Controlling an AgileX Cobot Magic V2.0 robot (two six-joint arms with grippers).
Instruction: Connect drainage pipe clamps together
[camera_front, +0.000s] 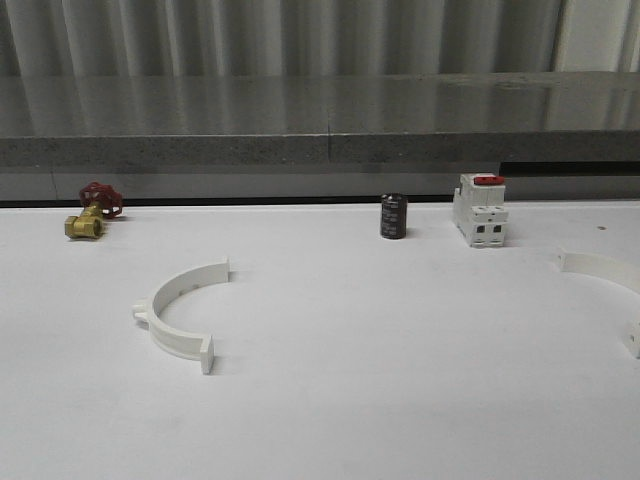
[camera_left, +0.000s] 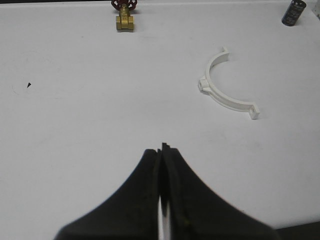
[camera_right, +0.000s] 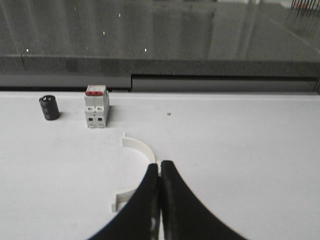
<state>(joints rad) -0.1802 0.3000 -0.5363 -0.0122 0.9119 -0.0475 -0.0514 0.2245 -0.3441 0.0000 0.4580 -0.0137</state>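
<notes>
Two drainage pipe clamp halves lie on the white table (camera_front: 400, 400), well apart from each other. The left half-ring (camera_front: 180, 312) rests flat on the left part of the table, its curved back toward the left edge and its open side facing right; one end tab points toward the far wall, the other toward the near edge, and a small lug projects from the outer curve. In my left wrist view the same half-ring (camera_left: 225, 85) lies clear of my fingers, untouched.

The right half-ring (camera_front: 605, 285) sits at the far right edge of the front view, partly cut off by the frame. In my right wrist view this half-ring (camera_right: 135, 170) curves just ahead of my fingertips, and its middle section is hidden behind them; I cannot tell whether there is contact.

My left gripper (camera_left: 163, 150) has its black fingers pressed together, nothing between them. My right gripper (camera_right: 160, 165) is likewise pressed together and empty.

Along the far side of the table stand a brass valve with a red handle (camera_front: 92, 212), a small dark cylinder (camera_front: 393, 216) and a white breaker with a red top (camera_front: 479, 210), the last two near each other.
</notes>
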